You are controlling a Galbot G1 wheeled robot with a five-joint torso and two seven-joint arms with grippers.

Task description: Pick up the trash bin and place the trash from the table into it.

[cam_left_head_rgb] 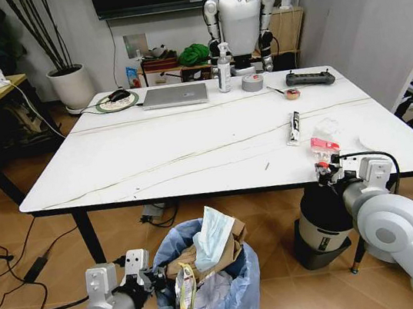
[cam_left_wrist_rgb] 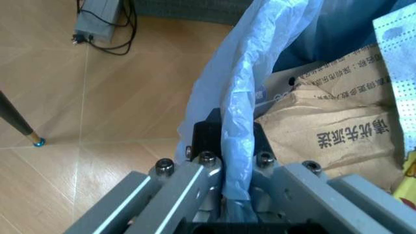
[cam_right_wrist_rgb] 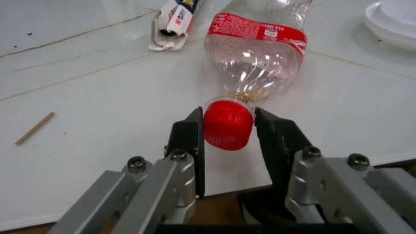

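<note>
Now the right gripper (cam_right_wrist_rgb: 227,127) has its two black fingers (cam_right_wrist_rgb: 190,141) pressed against either side of the red cap of a clear bottle (cam_right_wrist_rgb: 256,53) with a red label, so it is gripping the bottle by the cap. The bottle lies on its side on the white table (cam_left_head_rgb: 188,138), stretching away from the gripper, at the table's near right edge. Just beyond the bottle, a small torn wrapper (cam_right_wrist_rgb: 174,22) rests on the tabletop, and off to one side of the gripper lies a thin wooden stick (cam_right_wrist_rgb: 34,128).

Down below the table edge, the left gripper (cam_left_head_rgb: 149,278) is clamped onto the rim of the trash bin (cam_left_head_rgb: 204,295), with the light-blue bag (cam_left_wrist_rgb: 240,122) pinched between its fingers. Right past that grip, inside the bin, sits crumpled brown cardboard (cam_left_wrist_rgb: 331,136), with a face mask (cam_left_head_rgb: 212,235) on top.

Farther off, at the table's far side, stand a laptop (cam_left_head_rgb: 174,95), a spray bottle (cam_left_head_rgb: 223,68) and a tape roll (cam_left_head_rgb: 252,82).
</note>
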